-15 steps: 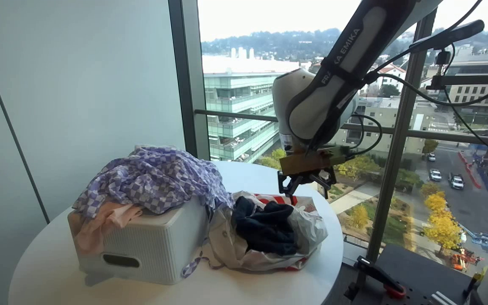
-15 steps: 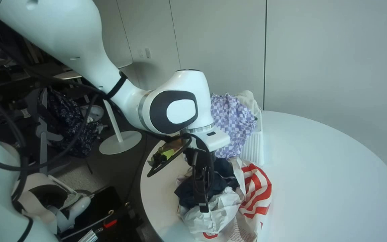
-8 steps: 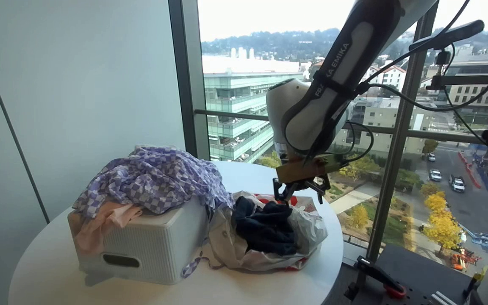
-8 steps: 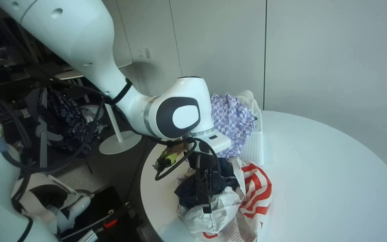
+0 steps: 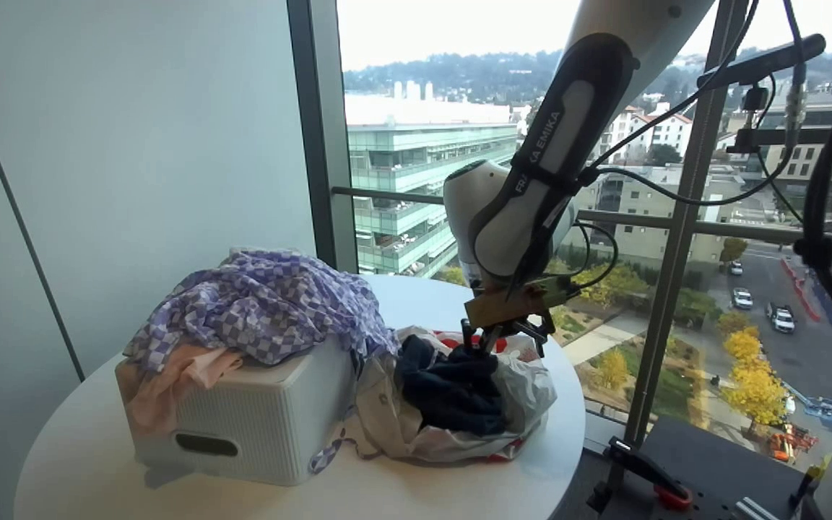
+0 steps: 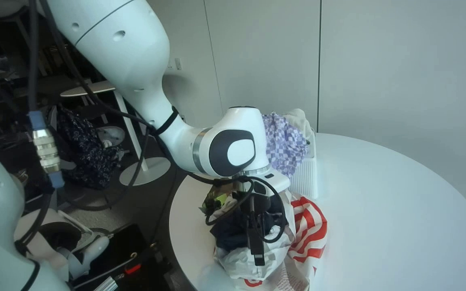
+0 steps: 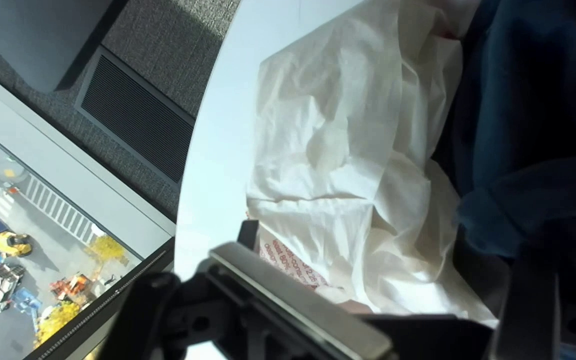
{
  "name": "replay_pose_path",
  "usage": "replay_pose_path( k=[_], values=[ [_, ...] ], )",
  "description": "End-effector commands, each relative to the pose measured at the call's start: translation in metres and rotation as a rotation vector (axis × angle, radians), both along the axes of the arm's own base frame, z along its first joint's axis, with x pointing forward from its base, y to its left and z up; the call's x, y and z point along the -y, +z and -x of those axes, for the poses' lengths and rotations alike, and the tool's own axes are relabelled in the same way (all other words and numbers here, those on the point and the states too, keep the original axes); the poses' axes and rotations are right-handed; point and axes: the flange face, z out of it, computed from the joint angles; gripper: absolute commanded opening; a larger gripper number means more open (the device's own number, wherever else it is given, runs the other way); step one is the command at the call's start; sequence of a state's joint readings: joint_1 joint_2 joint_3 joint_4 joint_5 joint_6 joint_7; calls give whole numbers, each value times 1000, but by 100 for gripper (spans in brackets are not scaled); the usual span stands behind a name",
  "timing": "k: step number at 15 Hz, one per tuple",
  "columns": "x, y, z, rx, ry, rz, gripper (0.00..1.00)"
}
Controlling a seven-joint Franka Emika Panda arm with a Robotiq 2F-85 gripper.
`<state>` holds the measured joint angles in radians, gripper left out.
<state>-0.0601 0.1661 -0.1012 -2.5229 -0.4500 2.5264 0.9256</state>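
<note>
Moved: arm (image 5: 546,144) and end effector (image 5: 510,349) sit lower than a second ago, closer over the dark blue cloth (image 5: 452,393); everything on the worktop (image 5: 452,491) looks unshifted.
End effector: released, its fingers spread well apart in the wrist view with nothing gripped; in an exterior view one fingertip overlaps the cloth's top edge, but whether they touch cannot be told.
Dark blue cloth: below the end effector and off toward the ribbed box (image 5: 318,415), heaped in the mouth of the white bag (image 5: 531,390).
Feel: probably fairly light, soft and limp, thick where folded; not fragile, and unlikely to slip once pinched.
Where to pinch: the raised upper fold nearest the fingertips looks best; the thin bag wall lies close enough to be caught along with it.
Lie of the cloth: crumpled, so no sure front end or long axis; one upper fold runs from the box side toward the end effector.
White bag: spread under the end effector, crumpled around the dark blue cloth, red stripes on its outside.
Ribbed box: beyond the bag from the end effector, with the checked cloth (image 5: 271,303) and peach cloth (image 5: 188,379) draped over it.
</note>
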Motion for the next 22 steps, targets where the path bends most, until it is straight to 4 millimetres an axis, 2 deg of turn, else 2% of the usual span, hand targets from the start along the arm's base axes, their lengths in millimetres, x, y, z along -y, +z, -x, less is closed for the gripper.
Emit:
replay_pose_path(
  k=[1,5,13,14,22],
  values=[
    [-10,-5,-18,25,48,0,100],
    [-22,-5,-28,53,85,4,100],
    [-5,-19,-33,22,94,59,100],
    [-5,-19,-33,19,97,59,80],
    [-11,-16,-30,-8,105,66,20]
  ],
)
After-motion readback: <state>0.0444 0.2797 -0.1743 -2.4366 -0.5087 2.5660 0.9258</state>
